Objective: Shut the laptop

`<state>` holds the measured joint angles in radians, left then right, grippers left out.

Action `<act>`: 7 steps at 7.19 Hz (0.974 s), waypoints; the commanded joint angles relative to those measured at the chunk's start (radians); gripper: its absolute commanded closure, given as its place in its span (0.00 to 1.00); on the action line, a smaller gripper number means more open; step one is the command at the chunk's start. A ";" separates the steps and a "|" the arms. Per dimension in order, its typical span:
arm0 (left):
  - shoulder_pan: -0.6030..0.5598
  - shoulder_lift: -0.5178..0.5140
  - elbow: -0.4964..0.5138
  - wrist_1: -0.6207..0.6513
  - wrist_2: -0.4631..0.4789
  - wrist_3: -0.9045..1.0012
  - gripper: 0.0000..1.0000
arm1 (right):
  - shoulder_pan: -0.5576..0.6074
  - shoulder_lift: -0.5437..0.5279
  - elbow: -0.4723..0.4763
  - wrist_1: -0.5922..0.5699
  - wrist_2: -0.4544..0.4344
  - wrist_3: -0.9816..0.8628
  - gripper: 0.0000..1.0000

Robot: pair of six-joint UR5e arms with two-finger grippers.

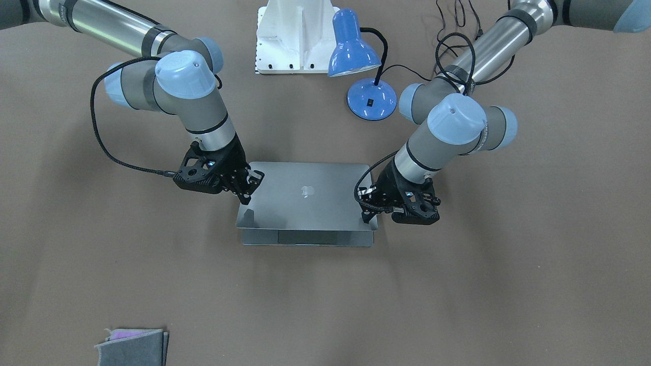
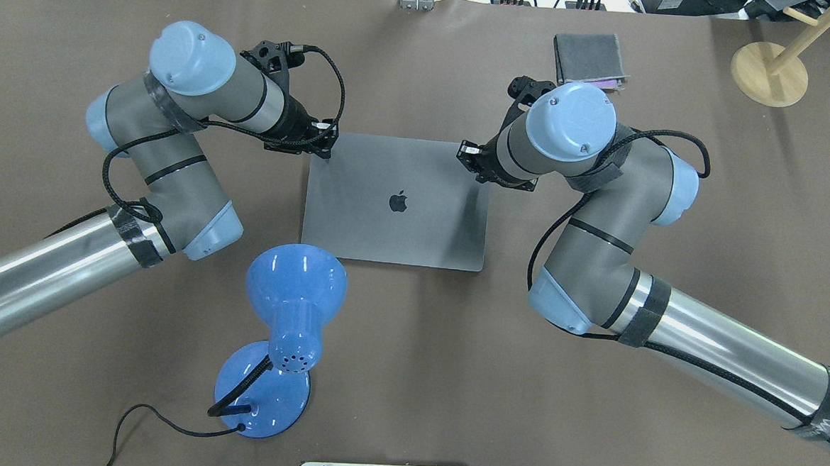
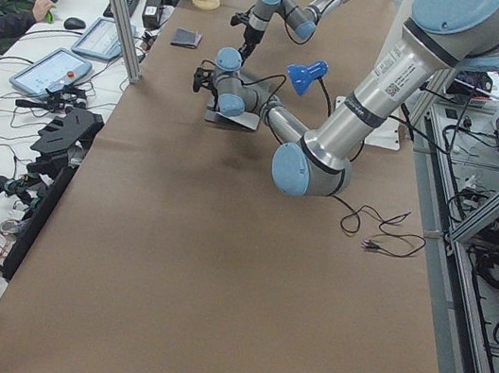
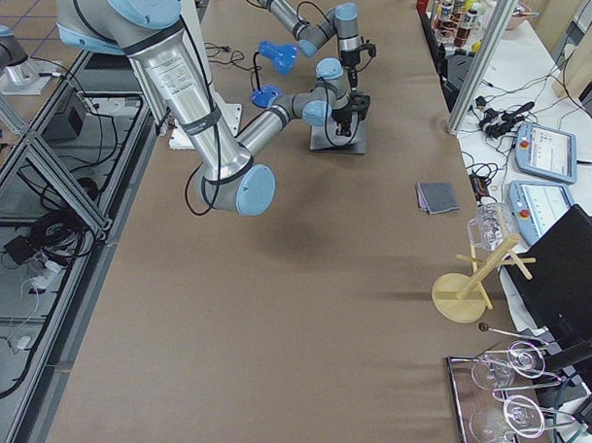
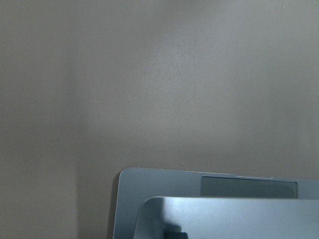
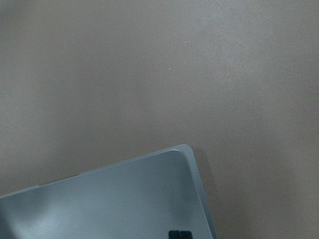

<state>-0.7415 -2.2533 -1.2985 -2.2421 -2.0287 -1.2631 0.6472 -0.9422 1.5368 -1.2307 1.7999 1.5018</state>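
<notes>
Closest to me in the front view is a small pile of grey cloths (image 1: 133, 347) at the edge of the brown worktop (image 1: 457, 284). It is far from the job.

The laptop (image 1: 305, 203) sits in the middle of the worktop, with the blue lamp (image 1: 363, 61) behind it, near the robot. Its lid is almost down. I can see a thin strip of the bottom half, with the trackpad, poking out past the lid's edge, so I think it is not fully shut yet.

The left gripper (image 1: 367, 206) is at one front corner of the lid and the right gripper (image 1: 248, 188) is at the other. The laptop lies right between them. Each wrist view shows only a small dark tip on the lid, and the jaws of both grippers are closed.

I think the laptop is stiff, thin and a bit heavy. The metal lid looks smooth and slippery, and the glass screen under it could crack. I would not pinch it. I would push down softly on the lid near both front corners, evenly, so it does not slam.
</notes>
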 commanded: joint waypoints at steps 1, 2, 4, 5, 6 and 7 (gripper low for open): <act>0.025 0.000 0.022 -0.001 0.042 0.002 1.00 | 0.000 0.013 -0.024 0.000 -0.001 0.000 1.00; 0.046 0.000 0.036 -0.002 0.092 0.005 1.00 | 0.000 0.013 -0.027 0.000 -0.001 0.000 1.00; 0.051 -0.009 0.035 -0.002 0.101 0.010 1.00 | 0.000 0.011 -0.029 0.000 -0.001 -0.002 1.00; 0.038 -0.018 0.019 -0.001 0.091 0.010 1.00 | 0.006 0.016 -0.027 0.000 0.002 -0.002 1.00; 0.006 -0.020 -0.001 0.001 0.034 0.010 1.00 | 0.023 0.020 -0.018 0.000 0.007 -0.020 1.00; -0.030 -0.014 -0.039 0.021 -0.046 0.010 1.00 | 0.049 0.016 -0.012 -0.001 0.030 -0.059 1.00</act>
<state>-0.7329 -2.2698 -1.3003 -2.2369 -1.9951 -1.2533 0.6703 -0.9251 1.5170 -1.2306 1.8106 1.4785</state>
